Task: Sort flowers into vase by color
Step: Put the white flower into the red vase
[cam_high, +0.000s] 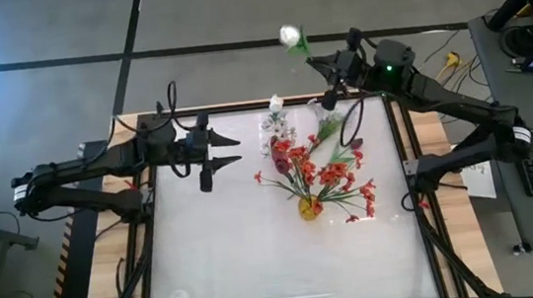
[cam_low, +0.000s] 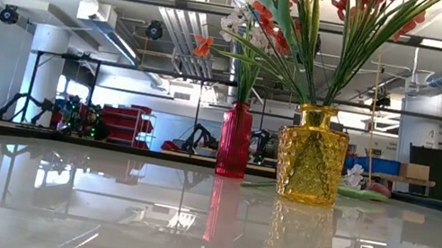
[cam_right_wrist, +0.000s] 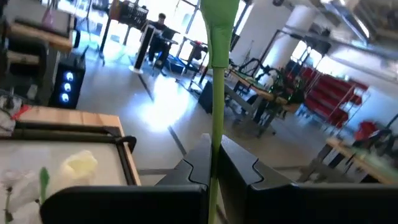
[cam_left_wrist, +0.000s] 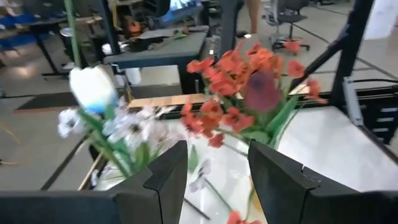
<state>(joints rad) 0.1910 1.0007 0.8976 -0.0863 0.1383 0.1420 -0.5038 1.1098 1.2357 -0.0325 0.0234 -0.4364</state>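
Observation:
My right gripper [cam_high: 326,71] is raised near the table's far edge and is shut on a white tulip [cam_high: 290,36], whose blossom is out past that edge. My left gripper [cam_high: 218,161] hovers open over the table's left half, facing the vases. A yellow vase [cam_low: 311,154] holds red-orange blossom clusters [cam_high: 321,173] and a dark red tulip [cam_left_wrist: 261,90]. A slim red vase [cam_low: 234,140] holds a white tulip [cam_left_wrist: 93,87] and white sprays [cam_high: 275,124]. Another pale-blossomed flower [cam_high: 328,123] lies flat on the table by the far right corner. My right gripper pinches the white tulip's green stem [cam_right_wrist: 214,124] between its two fingers [cam_right_wrist: 239,165], some way below the blossom. The flower is lifted clear of the table. Its blossom end points up and away over the far edge.
The wooden table frame [cam_high: 425,142] and the arm mounts line both sides. The near half of the glossy white tabletop [cam_high: 280,277] carries nothing. Benches, shelves and a seated person [cam_right_wrist: 160,25] show in the room beyond.

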